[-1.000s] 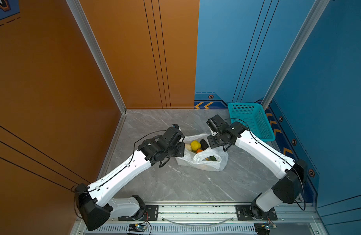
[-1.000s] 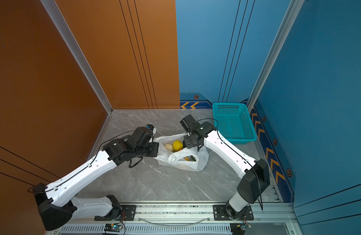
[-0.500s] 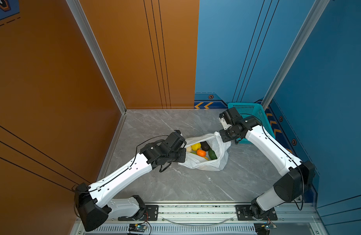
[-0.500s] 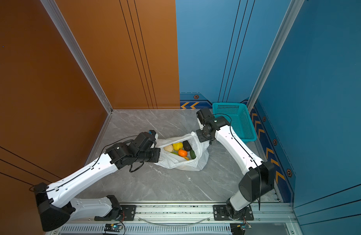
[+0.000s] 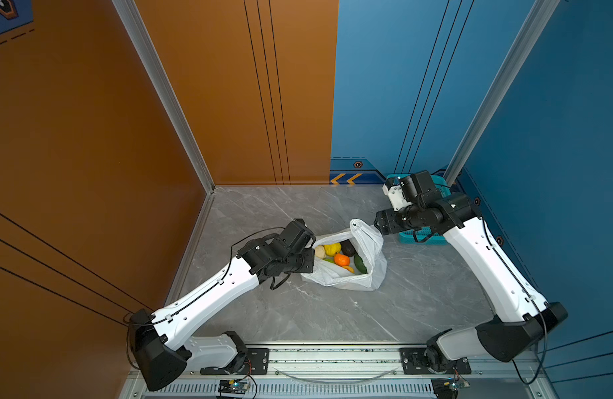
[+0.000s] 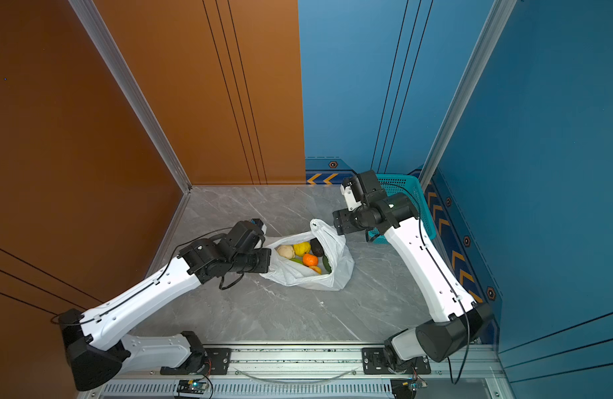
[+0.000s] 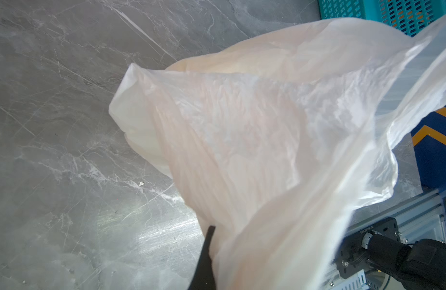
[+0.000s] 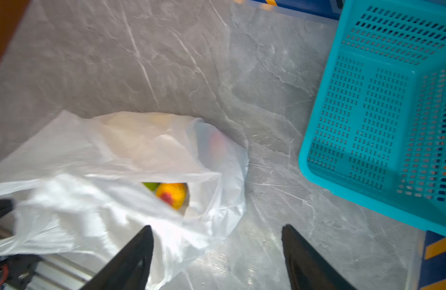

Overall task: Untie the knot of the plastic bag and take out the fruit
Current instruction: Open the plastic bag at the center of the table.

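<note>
Left hand [image 5: 311, 246] clamped tight, right hand [image 8: 216, 226] spread apart.

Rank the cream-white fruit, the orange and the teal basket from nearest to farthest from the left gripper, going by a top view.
1. Cream-white fruit, at the end of the plastic bag right beside the left gripper.
2. Orange, mid-bag.
3. Teal basket, outside the bag, far beyond it.

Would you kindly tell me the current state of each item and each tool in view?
plastic bag: lying on the table, mouth open, one edge gripped.
fruit: inside the bag, exposed through its mouth.
teal basket: upright, empty where visible.
left tool: shut on the bag's edge.
right tool: open, nothing between its jaws.
</note>
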`<state>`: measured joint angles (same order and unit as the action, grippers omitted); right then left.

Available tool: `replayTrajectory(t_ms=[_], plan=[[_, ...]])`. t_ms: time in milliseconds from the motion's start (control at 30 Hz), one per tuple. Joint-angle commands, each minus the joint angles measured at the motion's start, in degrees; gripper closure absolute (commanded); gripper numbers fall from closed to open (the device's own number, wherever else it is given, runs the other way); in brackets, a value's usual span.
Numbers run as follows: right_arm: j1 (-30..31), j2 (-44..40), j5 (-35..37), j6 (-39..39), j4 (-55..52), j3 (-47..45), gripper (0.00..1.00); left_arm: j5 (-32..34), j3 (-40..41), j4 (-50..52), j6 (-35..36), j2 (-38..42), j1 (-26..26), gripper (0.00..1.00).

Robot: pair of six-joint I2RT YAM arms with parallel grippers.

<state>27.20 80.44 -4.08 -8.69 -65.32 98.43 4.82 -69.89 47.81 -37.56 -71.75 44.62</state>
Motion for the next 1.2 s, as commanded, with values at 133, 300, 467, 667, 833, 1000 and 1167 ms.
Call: replayTrajectory(t_ms=[133,300,467,667,833,1000,1167], plan=[[15.9,-5.0,-4.3,-15.0,1.4,-6.7,0.19,-1.7,-2.7,1.3,0.6,-0.7,-1.0,1.0],[20.9,-4.6,-3.4,-21.2,14.9,-16.2,0.22,-2.4,-2.8,1.4,0.7,-0.2,-0.8,1.0],[22.7,1.4,1.8,-23.2,29.2,-20.6,0.28,-2.0,-1.2,1.3,-0.1,0.2,0.3,1.0],[23.5,8.2,7.6,-23.2,35.5,-23.8,0.3,0.7,0.1,1.3,-1.1,1.3,0.7,1.0],[20.2,7.7,20.4,-21.5,31.2,-28.9,0.24,1.1,1.0,1.3,-0.8,1.6,-0.6,1.0],[13.9,4.2,24.0,-18.2,22.9,-31.2,0.18,1.1,2.8,1.4,-0.5,1.8,-1.7,1.0],[7.7,0.5,22.5,-14.5,18.2,-32.5,0.09,1.1,4.2,1.8,-1.2,2.5,-2.3,1.0]])
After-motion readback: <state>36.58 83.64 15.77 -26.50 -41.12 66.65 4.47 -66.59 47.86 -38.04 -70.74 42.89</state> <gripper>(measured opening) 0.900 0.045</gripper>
